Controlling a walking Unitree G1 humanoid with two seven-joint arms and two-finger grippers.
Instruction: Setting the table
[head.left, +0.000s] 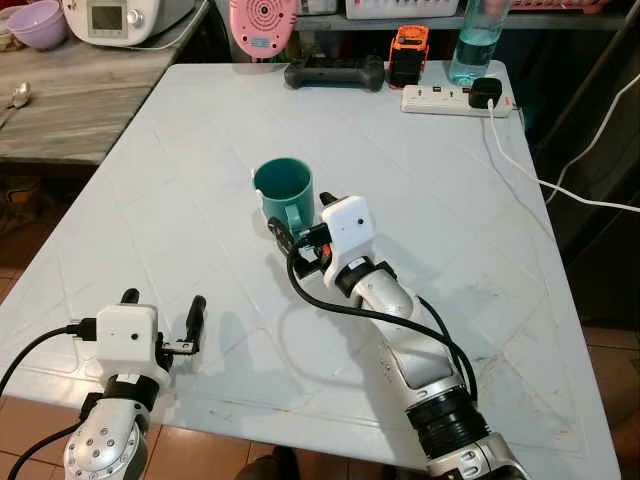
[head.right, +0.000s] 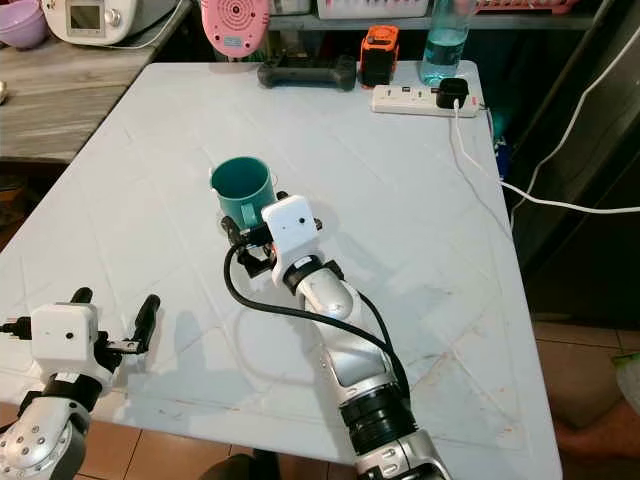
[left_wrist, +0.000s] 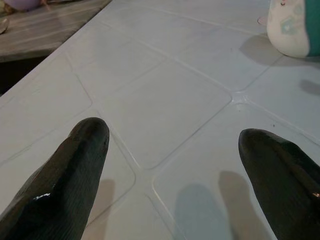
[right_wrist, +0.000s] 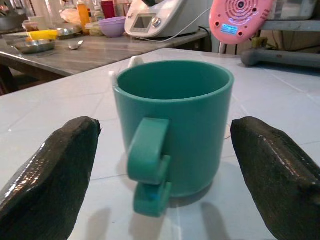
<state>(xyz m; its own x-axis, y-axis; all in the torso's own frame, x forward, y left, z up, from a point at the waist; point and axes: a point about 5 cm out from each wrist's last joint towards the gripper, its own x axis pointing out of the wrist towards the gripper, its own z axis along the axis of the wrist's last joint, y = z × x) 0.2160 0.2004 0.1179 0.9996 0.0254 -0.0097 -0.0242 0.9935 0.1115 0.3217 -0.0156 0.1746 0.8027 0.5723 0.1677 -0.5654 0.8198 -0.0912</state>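
Left eye view: teal mug (head.left: 283, 190) stands upright near the middle of the white table (head.left: 180, 180), handle facing the robot. Right gripper (head.left: 302, 222) sits right at the mug's near side, fingers spread wide either side of the handle, not closed on it. Left gripper (head.left: 163, 312) hovers over the table's near edge, well apart from the mug, fingers wide, holding nothing. Beyond the mug at the far edge: black controller (head.left: 335, 73), orange device (head.left: 409, 55), bottle (head.left: 475, 42), power strip (head.left: 456, 98) with white cable (head.left: 560, 190).

Right eye view: same layout; mug (head.right: 243, 188) just beyond the right gripper (head.right: 252, 232).

Left wrist view: two black fingers (left_wrist: 65, 185) wide apart over bare table (left_wrist: 165, 115); mug's lower part (left_wrist: 295, 27) shows far beyond them.

Right wrist view: mug (right_wrist: 175, 130) centred between the fingers (right_wrist: 50, 180), handle toward the camera, gaps on both sides, no contact. Behind the mug: pink round device (right_wrist: 241, 19), white appliance (right_wrist: 162, 17), purple bowl (right_wrist: 112, 26) on a wooden counter (right_wrist: 85, 52).
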